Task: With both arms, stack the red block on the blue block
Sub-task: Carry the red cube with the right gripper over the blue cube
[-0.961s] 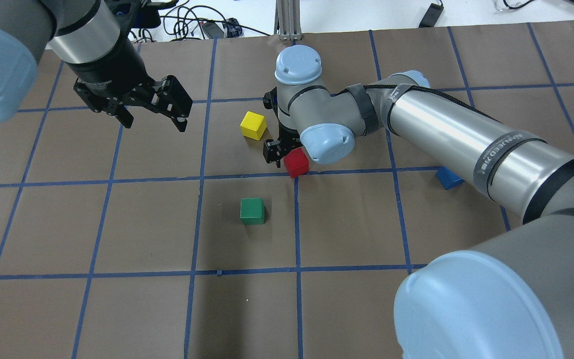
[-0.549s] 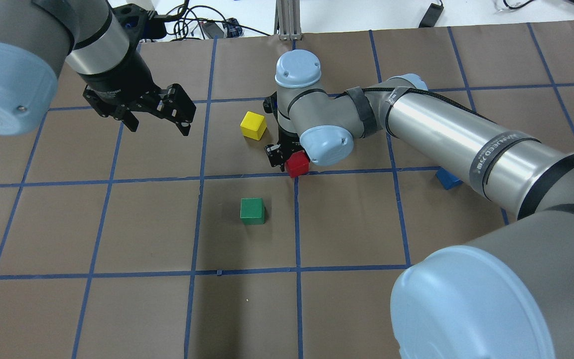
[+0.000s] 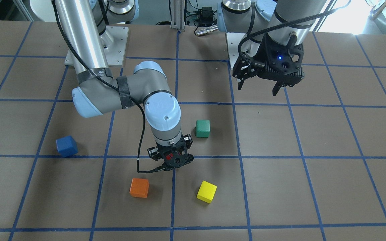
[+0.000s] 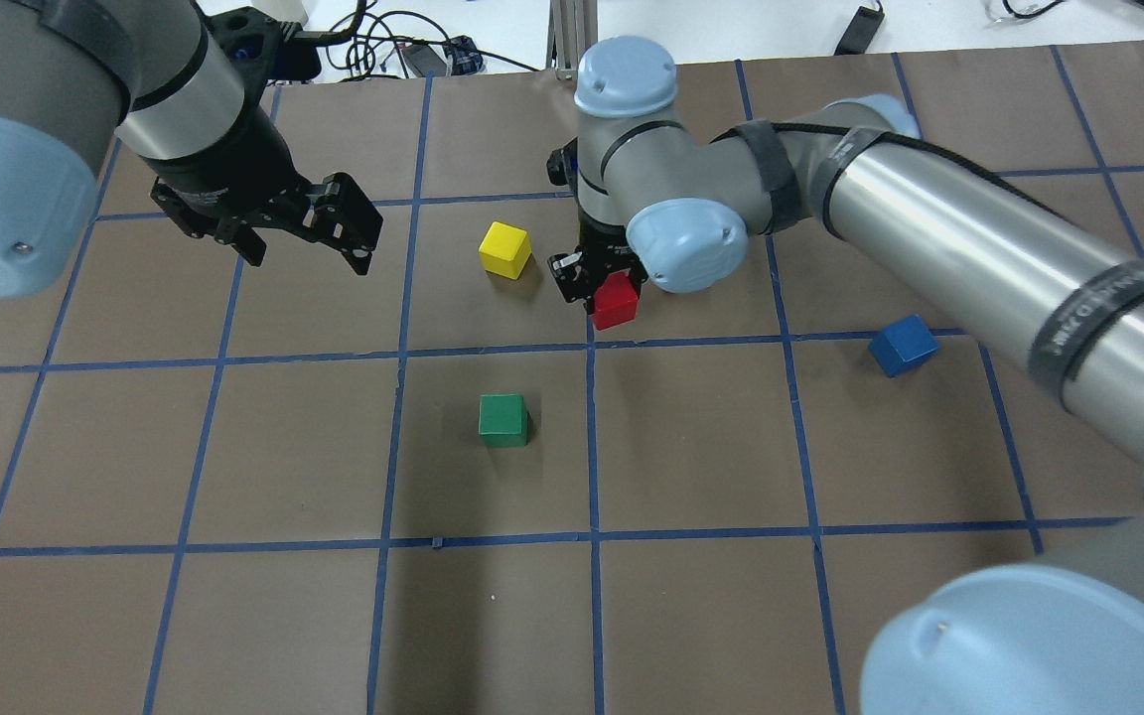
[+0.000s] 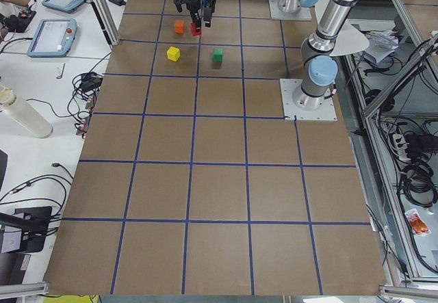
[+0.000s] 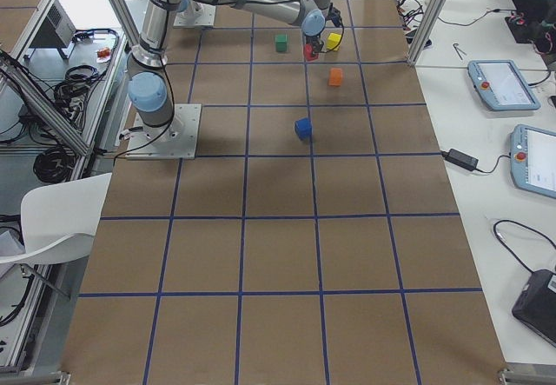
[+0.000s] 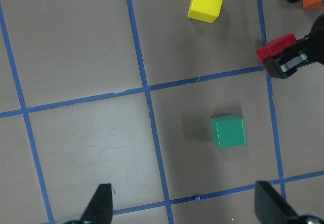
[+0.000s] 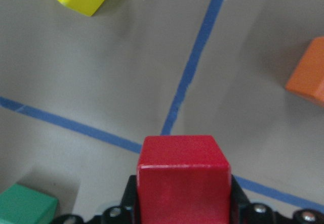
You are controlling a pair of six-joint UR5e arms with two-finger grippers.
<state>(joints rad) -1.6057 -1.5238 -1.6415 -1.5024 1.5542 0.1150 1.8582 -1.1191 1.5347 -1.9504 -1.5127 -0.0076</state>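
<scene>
My right gripper (image 4: 606,291) is shut on the red block (image 4: 618,302) and holds it just above the table, near a crossing of blue tape lines. The right wrist view shows the red block (image 8: 183,176) between the jaws. The blue block (image 4: 903,345) lies on the table apart from it, under the right forearm; it also shows in the front view (image 3: 66,146). My left gripper (image 4: 309,260) is open and empty, hovering over the table's far left. In the left wrist view the held red block (image 7: 276,49) shows at the upper right.
A green block (image 4: 502,419) lies near the middle and a yellow block (image 4: 504,248) just left of the right gripper. An orange block (image 3: 139,187) lies beyond the right gripper. Cables lie past the brown table's (image 4: 234,616) far edge.
My right gripper has risen with the red block and shifted slightly right and away. The right forearm has swung off the blue block, which now shows fully. The left gripper has shifted only slightly.
</scene>
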